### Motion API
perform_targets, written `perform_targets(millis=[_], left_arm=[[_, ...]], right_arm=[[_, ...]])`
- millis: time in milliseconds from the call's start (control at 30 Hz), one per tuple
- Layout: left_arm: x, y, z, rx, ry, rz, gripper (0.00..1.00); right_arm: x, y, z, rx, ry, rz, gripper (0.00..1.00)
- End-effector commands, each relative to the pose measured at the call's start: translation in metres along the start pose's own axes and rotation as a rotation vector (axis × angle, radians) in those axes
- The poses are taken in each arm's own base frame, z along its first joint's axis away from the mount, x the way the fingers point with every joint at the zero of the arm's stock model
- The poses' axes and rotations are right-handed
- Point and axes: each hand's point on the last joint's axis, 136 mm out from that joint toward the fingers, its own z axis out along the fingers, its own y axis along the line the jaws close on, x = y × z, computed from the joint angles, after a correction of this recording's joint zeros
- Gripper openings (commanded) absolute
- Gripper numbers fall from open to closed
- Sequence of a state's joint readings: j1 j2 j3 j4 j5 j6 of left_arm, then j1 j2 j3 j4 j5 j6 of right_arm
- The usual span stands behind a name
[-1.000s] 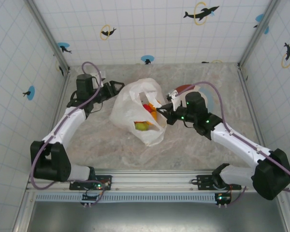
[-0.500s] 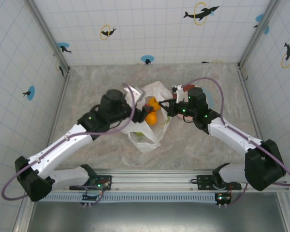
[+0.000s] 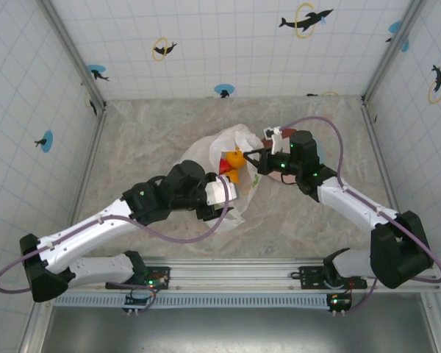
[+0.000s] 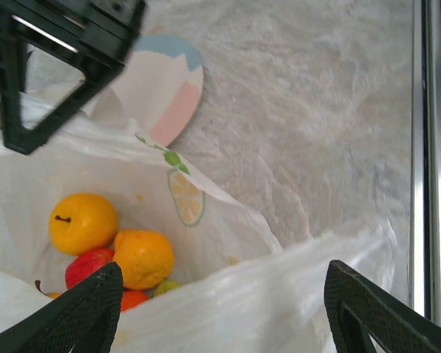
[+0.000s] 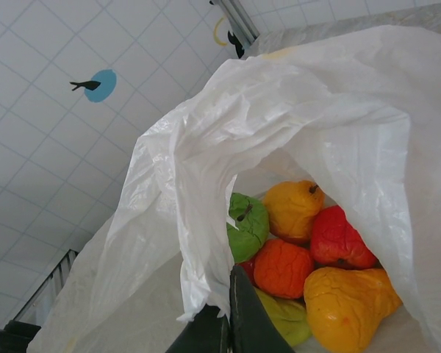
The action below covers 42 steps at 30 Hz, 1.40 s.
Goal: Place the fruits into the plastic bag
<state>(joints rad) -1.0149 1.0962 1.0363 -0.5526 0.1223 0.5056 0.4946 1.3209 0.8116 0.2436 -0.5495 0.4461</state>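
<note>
Fruit-bagging scene, seemingly near its end. The right gripper point(image 5: 224, 327) has its jaws pressed together on the rim of the plastic bag point(image 3: 209, 143), pinching a fold of thin white film and holding the mouth up and open. Just beyond those closed jaws, down inside the bag, lie the fruits point(image 5: 283, 266) in a heap: a green one, a yellow pear, a red one, an orange and a yellow piece, all touching.

The left gripper point(image 4: 220, 316) hangs over the opposite lip of the bag with its jaws wide apart and nothing clamped between them. Loose film spreads across the gap between its fingers. Ahead of these jaws, in the bag's hollow, sit a yellow fruit, an orange and a red one. Farther ahead, past the bag's printed citrus slice, a plate point(image 4: 165, 88) lies flat on the table point(image 4: 301, 110).

No loose fruit shows on the table from above, so the filling step looks complete or nearly so. The next move probably calls for closing the open left jaws on the film.

Bag folds hide part of the heap, so the fruits cannot be counted. The bag's handles are hard to make out.
</note>
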Motion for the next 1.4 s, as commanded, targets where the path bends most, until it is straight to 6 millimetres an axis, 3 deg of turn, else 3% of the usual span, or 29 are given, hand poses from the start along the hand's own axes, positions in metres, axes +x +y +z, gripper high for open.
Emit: perform_targets(millis=[0,500,767,900,1100,1167,1233,1367], left_arm=[[0.018,-0.016,-0.002,0.073,0.075,0.162,0.72],[0.020,-0.024,0.022,0.110,0.095,0.508,0.73],[0.035,-0.023,0.047,0.107,0.198,0.609,0.62],[0.040,-0.028,0.059,0.129,0.213,0.621,0.51],[0.027,-0.025,0.067,0.075,0.138,0.579,0.22],[0.014,-0.016,0.063,0.012,0.099,0.536,0.11],[0.015,-0.003,0.063,-0.079,0.088,0.482,0.00],[-0.017,0.050,0.039,-0.383,-0.066,0.272,0.00]], right_arm=[[-0.011,0.002,0.000,-0.026,-0.038,-0.005,0.00],[-0.006,-0.003,-0.002,-0.051,-0.035,0.025,0.00],[-0.003,-0.004,-0.001,-0.065,-0.028,0.032,0.00],[-0.004,-0.006,-0.002,-0.064,-0.035,0.029,0.00],[-0.008,-0.006,-0.005,-0.064,-0.045,0.026,0.00],[-0.014,-0.005,-0.008,-0.058,-0.066,0.018,0.00],[-0.023,-0.003,-0.011,-0.049,-0.091,0.009,0.00],[-0.051,0.001,-0.018,-0.020,-0.178,-0.006,0.00]])
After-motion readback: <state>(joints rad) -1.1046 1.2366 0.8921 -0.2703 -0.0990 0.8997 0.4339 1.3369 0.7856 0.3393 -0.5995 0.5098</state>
